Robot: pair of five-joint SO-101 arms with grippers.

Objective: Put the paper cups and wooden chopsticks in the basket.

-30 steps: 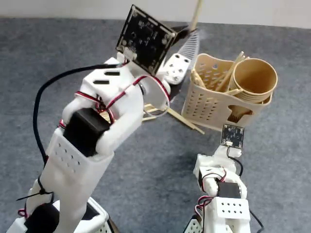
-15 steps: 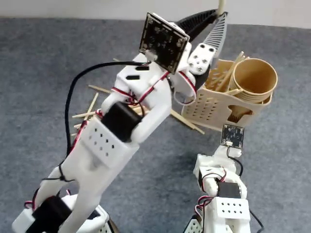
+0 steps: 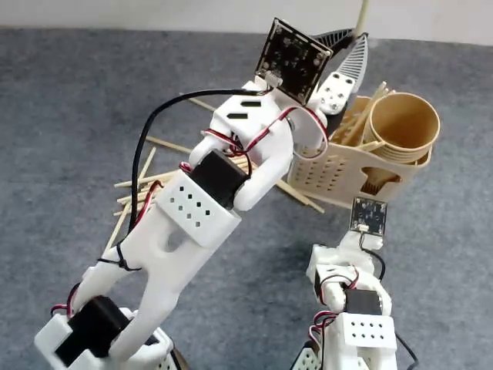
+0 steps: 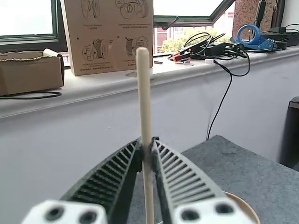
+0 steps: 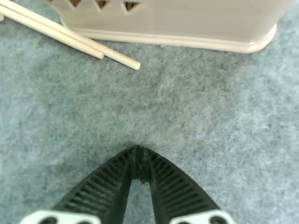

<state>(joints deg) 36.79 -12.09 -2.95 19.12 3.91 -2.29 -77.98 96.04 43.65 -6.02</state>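
A perforated beige basket (image 3: 331, 173) stands at the right and holds stacked paper cups (image 3: 400, 127) and several wooden chopsticks (image 3: 362, 108). My left gripper (image 3: 350, 48) hovers over the basket's far left corner, shut on one upright chopstick (image 3: 360, 14). The left wrist view shows that chopstick (image 4: 144, 93) pinched between the left gripper (image 4: 148, 144) fingers, with a cup rim (image 4: 243, 205) below. More loose chopsticks (image 3: 139, 181) lie on the grey mat to the left. My right gripper (image 5: 138, 156) is shut on nothing, low over the mat just in front of the basket (image 5: 187, 28).
Two chopsticks (image 5: 70, 39) lie by the basket's front edge, partly under the left arm (image 3: 300, 199). The right arm (image 3: 350, 293) sits at the near right of the grey mat. A white wall borders the far edge.
The left arm swung to the right with the upright chopstick, from left of the basket to above its far corner. Loose chopsticks on the left came into sight. The right arm stayed still.
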